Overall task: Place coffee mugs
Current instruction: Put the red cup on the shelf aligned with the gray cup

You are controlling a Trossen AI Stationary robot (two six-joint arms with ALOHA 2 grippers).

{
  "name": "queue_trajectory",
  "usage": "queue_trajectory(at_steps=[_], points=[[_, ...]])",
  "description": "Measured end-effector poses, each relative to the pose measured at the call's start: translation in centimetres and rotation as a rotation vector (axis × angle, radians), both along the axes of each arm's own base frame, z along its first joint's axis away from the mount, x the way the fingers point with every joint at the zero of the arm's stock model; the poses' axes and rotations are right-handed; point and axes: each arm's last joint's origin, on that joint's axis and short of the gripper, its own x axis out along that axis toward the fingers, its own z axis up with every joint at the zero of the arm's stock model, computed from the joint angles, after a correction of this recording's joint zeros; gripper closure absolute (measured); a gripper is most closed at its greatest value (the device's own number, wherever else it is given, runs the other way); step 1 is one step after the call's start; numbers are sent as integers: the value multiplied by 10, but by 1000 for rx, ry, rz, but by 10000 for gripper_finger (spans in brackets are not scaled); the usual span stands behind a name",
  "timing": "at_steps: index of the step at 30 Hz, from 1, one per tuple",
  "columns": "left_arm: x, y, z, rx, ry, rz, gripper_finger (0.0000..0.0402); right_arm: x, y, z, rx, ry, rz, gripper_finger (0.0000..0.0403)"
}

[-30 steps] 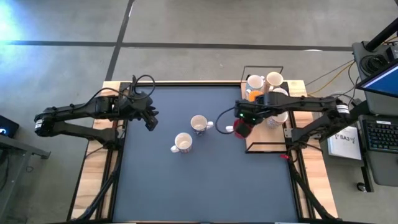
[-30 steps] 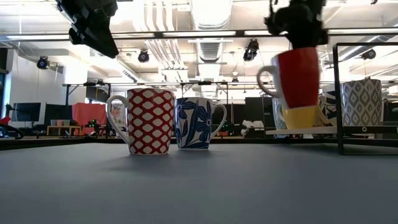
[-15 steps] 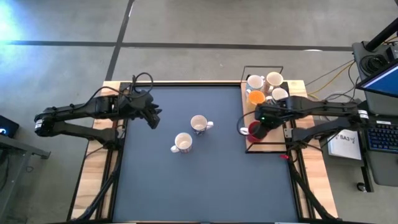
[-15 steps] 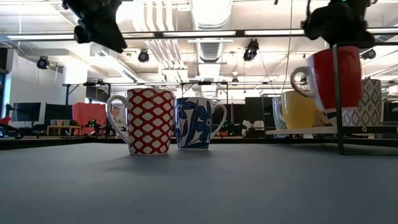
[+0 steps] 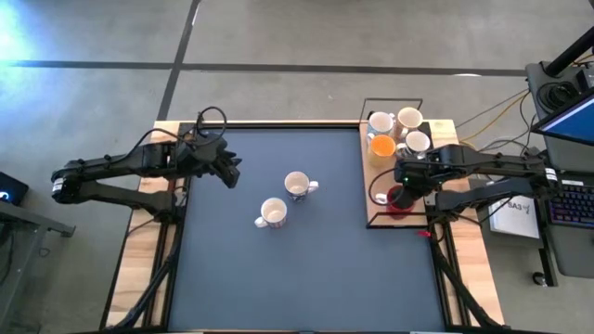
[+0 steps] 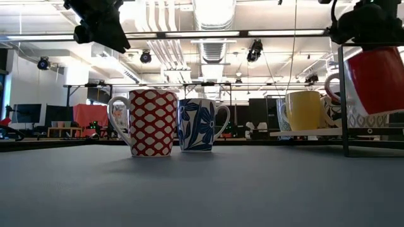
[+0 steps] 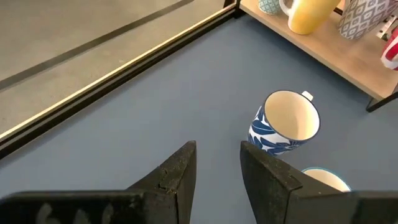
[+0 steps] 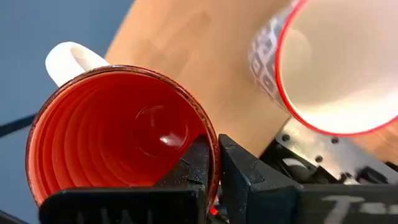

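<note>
A red mug [image 6: 377, 79] with a white handle [image 8: 68, 59] hangs over the wooden board of a black wire rack [image 5: 369, 221] at the table's right side, with my right gripper [image 5: 401, 186] shut on it. An orange mug [image 5: 381, 144] and three white mugs [image 5: 408, 119] stand on that board. Two patterned mugs stand upright on the dark mat: a blue floral one [image 5: 297, 184] and a red-and-white one [image 5: 272, 212]. My left gripper [image 5: 230, 173] hovers open above the mat's left part, touching nothing. My right gripper pinches the red mug's rim [image 8: 208, 146] on the side away from the handle, one finger inside the mug and one outside. The fingers come from above, pointing down. The mug hangs mouth up, slightly tilted, clear of the board.
The rack's black wire posts [image 6: 343, 101] stand at the board's corners, close to the held mug. A mug with a grey pattern and red rim [image 8: 336, 62] stands right beside it. Open mat lies near and left of the two patterned mugs.
My right gripper has carried the red mug toward the table's right edge, from above the mat to above the rack's board, sinking a little and rolling at the wrist. It has stayed shut on the rim throughout.
</note>
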Motion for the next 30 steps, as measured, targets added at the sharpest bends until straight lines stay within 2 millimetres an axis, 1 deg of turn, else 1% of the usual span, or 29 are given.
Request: queue_trajectory(at_steps=[7,20,27,30], points=[[0,0,0,-6,-3,5,295,-11,1,-2,15,98,-70,390],[2,1,-1,-5,-2,22,295,-13,2,-2,38,85,-137,390],[7,1,-5,-11,20,27,295,-14,2,-13,46,125,-223,390],[9,2,-7,-13,31,27,295,-15,2,-17,46,145,-234,390]])
